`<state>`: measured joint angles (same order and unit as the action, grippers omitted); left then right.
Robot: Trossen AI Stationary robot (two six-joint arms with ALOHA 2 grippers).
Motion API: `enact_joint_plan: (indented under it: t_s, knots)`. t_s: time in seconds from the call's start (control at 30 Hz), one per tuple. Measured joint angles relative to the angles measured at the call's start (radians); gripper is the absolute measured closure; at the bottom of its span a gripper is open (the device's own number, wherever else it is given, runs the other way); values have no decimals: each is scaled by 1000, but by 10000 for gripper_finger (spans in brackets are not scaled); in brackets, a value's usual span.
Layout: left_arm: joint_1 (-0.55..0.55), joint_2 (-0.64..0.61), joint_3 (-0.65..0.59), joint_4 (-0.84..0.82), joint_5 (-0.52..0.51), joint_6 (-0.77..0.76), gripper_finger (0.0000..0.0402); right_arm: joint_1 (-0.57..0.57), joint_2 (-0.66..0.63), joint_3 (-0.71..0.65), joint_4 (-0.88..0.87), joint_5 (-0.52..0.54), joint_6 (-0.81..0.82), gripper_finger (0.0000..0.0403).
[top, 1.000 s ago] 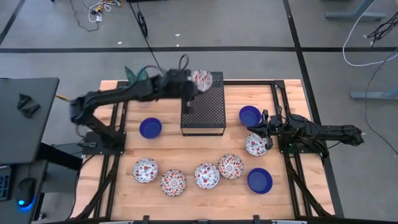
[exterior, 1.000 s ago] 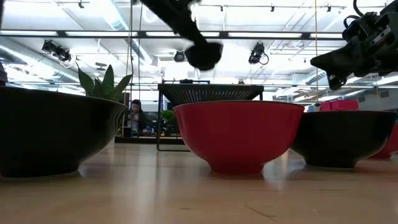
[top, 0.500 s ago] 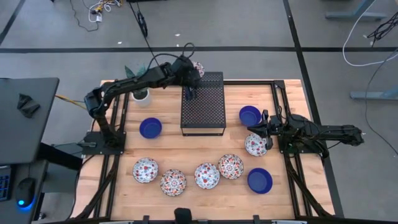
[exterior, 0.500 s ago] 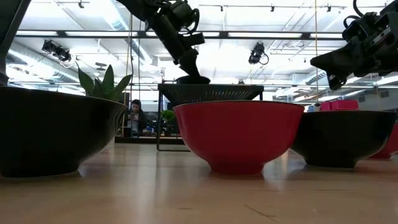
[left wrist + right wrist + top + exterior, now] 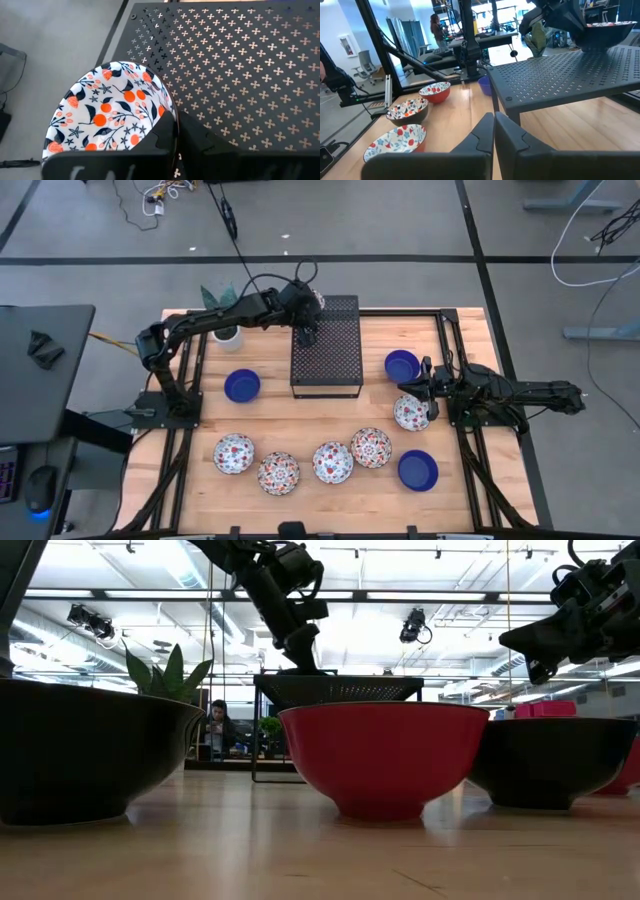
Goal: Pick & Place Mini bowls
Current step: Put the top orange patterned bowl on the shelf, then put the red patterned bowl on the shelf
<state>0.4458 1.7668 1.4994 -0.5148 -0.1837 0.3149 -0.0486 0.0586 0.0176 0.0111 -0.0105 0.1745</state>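
L gripper (image 5: 305, 332) sits over the far-left corner of the black perforated box (image 5: 333, 355), fingers clamped on the rim of a floral mini bowl (image 5: 107, 112). L wrist view: bowl is mouth-up, rim pinched between the two fingers, most of it on the box's corner edge or hanging past it; its base is over the top. Key relation for the next move: bowl lies outboard of the gripper, toward the box's far-left edge, but with its base over the perforated top; judgement is it can be released there. Plenty of open top toward the box's centre and right.

R gripper (image 5: 428, 402) waits right of the box, fingers pressed together w/ nothing between them, just beside another floral bowl (image 5: 408, 413). Blue bowls (image 5: 402, 365) lie left and right of the box; a row of floral bowls (image 5: 332, 462) in front of it.
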Motion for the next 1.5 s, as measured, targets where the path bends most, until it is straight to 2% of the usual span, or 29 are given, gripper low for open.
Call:
enact_joint_plan:
  t_s: [0.33,0.6,0.8,1.0,1.07,1.17,1.33,1.5]
  knots:
    - [-8,0,-2,1,8,-45,338,0,0,0,0,0,0,385]
    - [-7,-9,-1,-3,88,-64,268,0,0,0,0,0,0,385]
    - [-21,-110,0,-21,106,-74,220,0,0,0,0,0,0,385]
    - [-84,-243,-7,-119,110,-130,211,0,0,0,0,0,0,385]
    - [-119,-289,-60,-128,110,-150,216,0,0,0,0,0,0,385]
    - [-182,-370,-212,-8,103,-181,230,0,0,0,0,0,0,385]
    - [-297,-500,-543,368,94,-257,255,0,0,0,0,0,0,385]
    - [-433,-535,-800,725,90,-344,274,0,0,0,0,2,0,385]
